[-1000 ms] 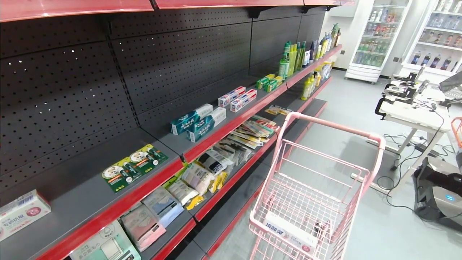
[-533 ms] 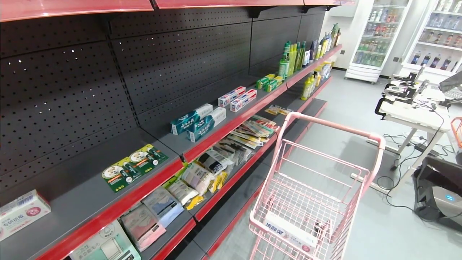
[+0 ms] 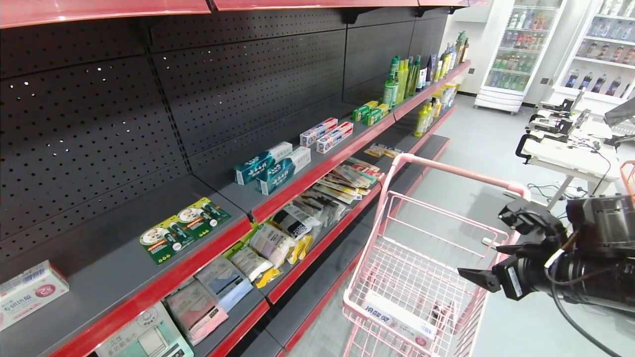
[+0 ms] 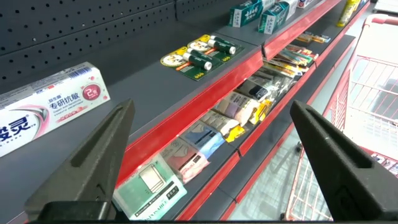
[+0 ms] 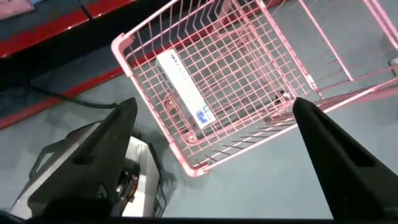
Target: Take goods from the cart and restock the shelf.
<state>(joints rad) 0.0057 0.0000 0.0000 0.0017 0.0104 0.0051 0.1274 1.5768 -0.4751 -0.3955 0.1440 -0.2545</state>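
Shelf (image 3: 109,270): long, red-edged, along the left. The upper grey board is sparsely stocked, with wide bare stretches between goods. The lower tier is fuller.
Cart (image 3: 446,171): pink wire, on the floor just right of the shelf, handle at the far end.
Right gripper (image 5: 211,106): at the right of the scene, level with the cart's right rim and looking down into the basket. Fingers (image 5: 112,143) are spread wide and hold nothing.
Left gripper (image 4: 211,106): over the near left end of the shelf. Fingers (image 4: 106,155) are released, nothing between them.
White box (image 3: 399,320): long, blue print, lying flat on the basket floor at the near end. Nothing touches it.
Toothpaste box (image 3: 30,292): white and pink, near left end of the upper board, with bare board beside it.
Green card packs (image 3: 186,228): farther along the same board.
Change: the right arm has swung in from the right and now hangs by the cart. Cart, box and shelf goods sit as before.
Reading: the pick is just opening, with nothing lifted or restocked yet. The white box is the likely target.
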